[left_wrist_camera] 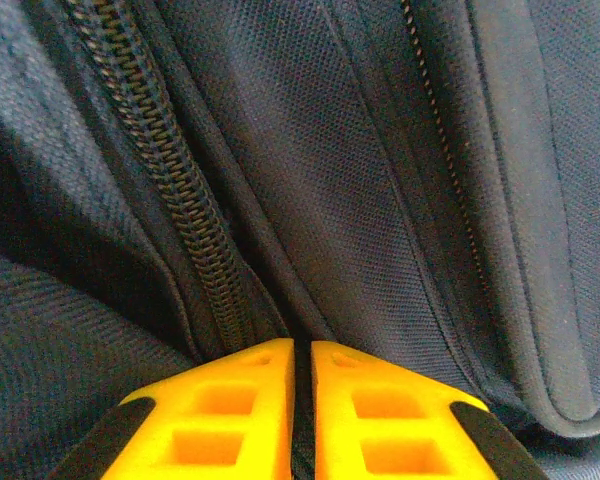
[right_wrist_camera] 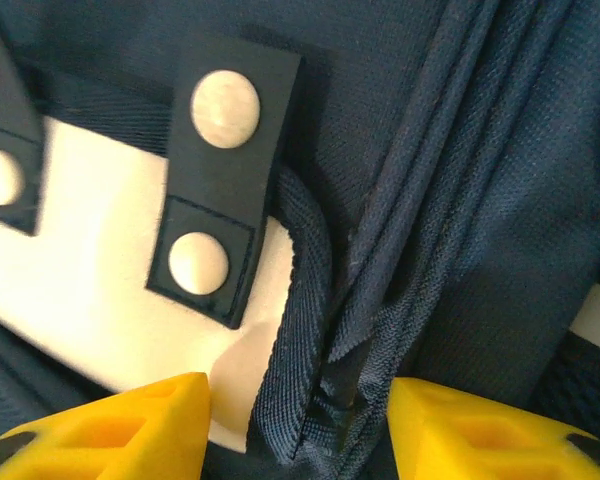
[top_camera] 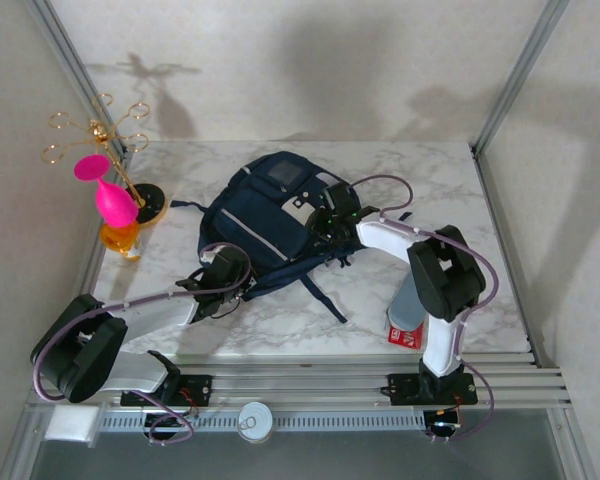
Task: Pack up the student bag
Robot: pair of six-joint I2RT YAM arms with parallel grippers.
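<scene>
- A white marbled worktop (top_camera: 280, 325) is enclosed by pale panels on a metal frame.
- The student bag (top_camera: 265, 225) is laid flat at the middle of the worktop, front pocket up and straps trailing toward the near edge, so that both arms can reach its seams.
- The left pincer (left_wrist_camera: 302, 345) is set at the bag's near-left edge. Its jaws are drawn almost together beside the zip (left_wrist_camera: 195, 230), and a thin fold of navy fabric appears to be nipped between them, probably to steady the bag.
- The right pincer (right_wrist_camera: 298, 385) is placed at the bag's far-right side, jaws well apart. A webbing loop (right_wrist_camera: 300, 300) beside a two-stud snap tab (right_wrist_camera: 225, 190) is straddled, and no firm grip can be made out; the loop is judged the likely target for lifting that side.
- A gold wire stand (top_camera: 100, 135) with pink pieces is kept at the far left, and a red carton (top_camera: 405, 333) at the near right.
</scene>
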